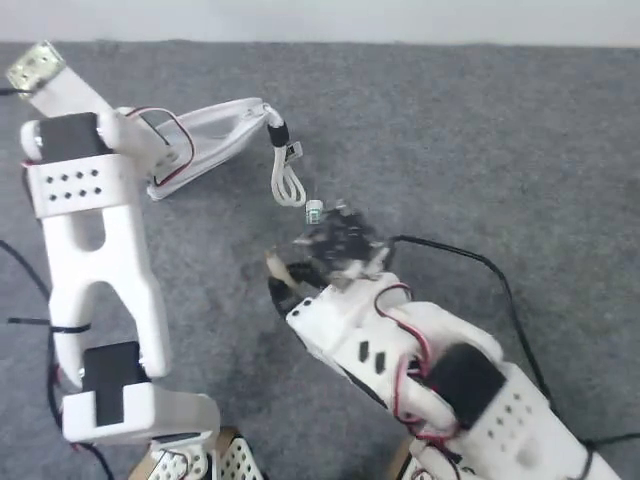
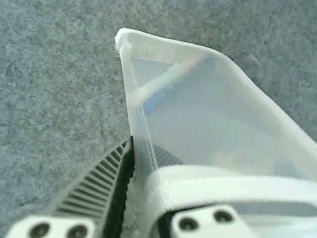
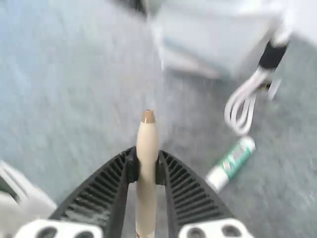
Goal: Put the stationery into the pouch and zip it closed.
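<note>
The pouch (image 1: 215, 135) is white and translucent and lies at the back left of the grey carpet. My left gripper (image 1: 165, 160) is shut on one end of it. In the left wrist view the pouch wall (image 2: 208, 124) is pinched in the left gripper (image 2: 143, 198), with faint shapes showing through it. A white cord loop (image 1: 288, 185) hangs from the pouch's zip end. My right gripper (image 3: 146, 166) is shut on a beige pen (image 3: 147, 144), tip pointing toward the pouch (image 3: 213, 34). In the high view the right gripper (image 1: 288, 278) sits mid-table, short of the pouch.
A small green and white tube (image 1: 314, 211) lies on the carpet just past the cord loop (image 3: 245, 101), also seen as the tube (image 3: 230, 163) beside my right gripper. A black cable (image 1: 490, 270) trails on the right. Grey carpet (image 1: 500, 130) spreads to the back right.
</note>
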Tool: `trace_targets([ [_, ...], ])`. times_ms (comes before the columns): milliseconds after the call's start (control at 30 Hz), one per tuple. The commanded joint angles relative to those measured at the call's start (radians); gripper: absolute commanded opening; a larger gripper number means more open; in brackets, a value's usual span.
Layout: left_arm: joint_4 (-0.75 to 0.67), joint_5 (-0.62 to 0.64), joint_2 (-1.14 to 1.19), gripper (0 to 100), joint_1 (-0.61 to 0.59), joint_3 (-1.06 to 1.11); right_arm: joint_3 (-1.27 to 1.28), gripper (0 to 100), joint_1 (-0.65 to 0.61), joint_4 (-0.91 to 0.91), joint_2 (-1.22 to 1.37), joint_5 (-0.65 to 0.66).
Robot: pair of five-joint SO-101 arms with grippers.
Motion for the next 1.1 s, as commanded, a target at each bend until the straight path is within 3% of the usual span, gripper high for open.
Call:
trace_targets([
  [0, 0.012, -0.008, -0.031, 1, 0.009, -0.004, -0.009, 0.6, -0.002, -0.104, -0.076, -0.051],
  [633, 0.014, -0.017, -0.031, 1, 0.012, -0.004, -0.008, 0.6, 0.044, -0.708, -0.085, -0.049],
  [867, 0.08, -0.066, -0.031, 1, 0.138, -0.008, -0.006, 0.6, 0.081, -0.809, -0.084, -0.051],
  [1067, 0.081, -0.066, -0.032, 1, 0.143, -0.008, 0.066, 0.6, 0.114, -0.975, -0.081, -0.051],
])
